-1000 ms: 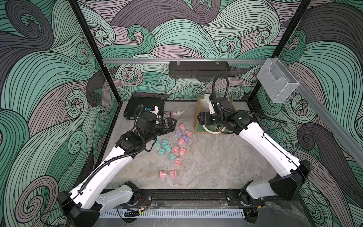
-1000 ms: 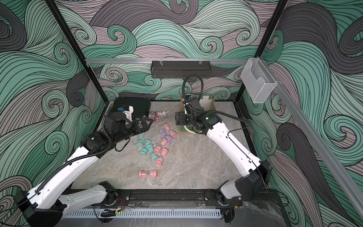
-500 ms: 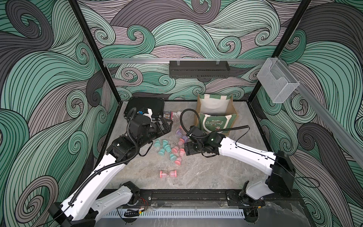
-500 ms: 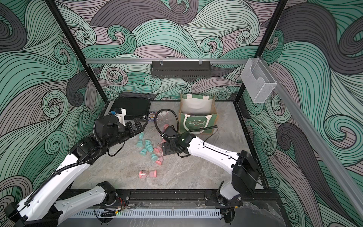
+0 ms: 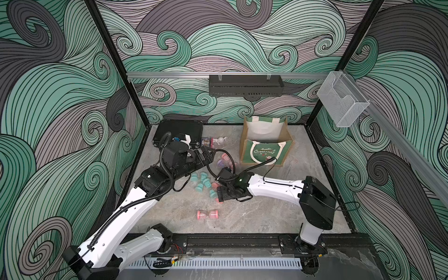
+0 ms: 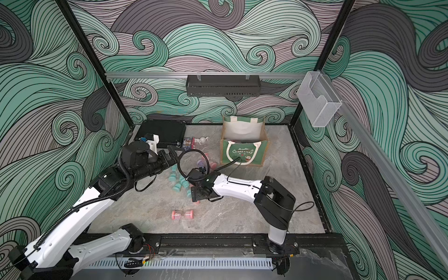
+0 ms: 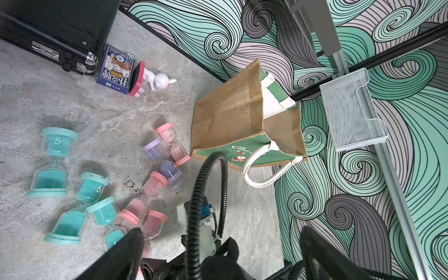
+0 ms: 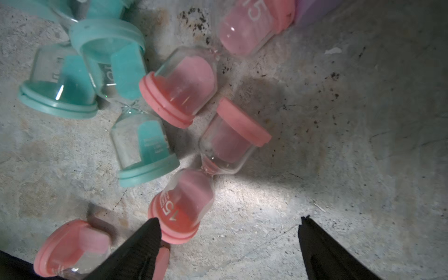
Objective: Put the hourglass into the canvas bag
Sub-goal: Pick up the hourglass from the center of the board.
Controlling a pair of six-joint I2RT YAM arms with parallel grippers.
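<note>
**Right arm low over the hourglasses, bag waiting behind.** Read 12 o'clock as the back wall.

Your right gripper (image 8: 229, 220) hangs low over the heap of hourglasses (image 5: 206, 184) at the middle of the grey table (image 5: 266, 218). Its jaws are spread wide and hold nothing. In the right wrist view one black fingertip (image 8: 148, 230) sits right at the cap of a pink hourglass (image 8: 184, 201) marked 15. It lies on its side on the table, outside the bag.

The canvas bag (image 5: 265, 145) stands upright and open-mouthed at about 1 o'clock, well apart from that hourglass. Its green "Christmas" front faces 6 o'clock.

Teal hourglasses (image 5: 194, 178) lie at the gripper's 10 o'clock, purple hourglasses (image 5: 221, 162) at its 12. A lone hourglass (image 5: 208, 214), also pink, lies on its side toward 6 o'clock, apart from the heap.

Your left gripper (image 5: 209, 155) hovers over the heap's 11 o'clock side. In the left wrist view its jaws are parted and empty.

At the table's 11 o'clock corner a black case (image 5: 179, 131) lies flat. A card box (image 7: 115, 69) and a white rabbit figurine (image 7: 157, 80) lie just beside it.
</note>
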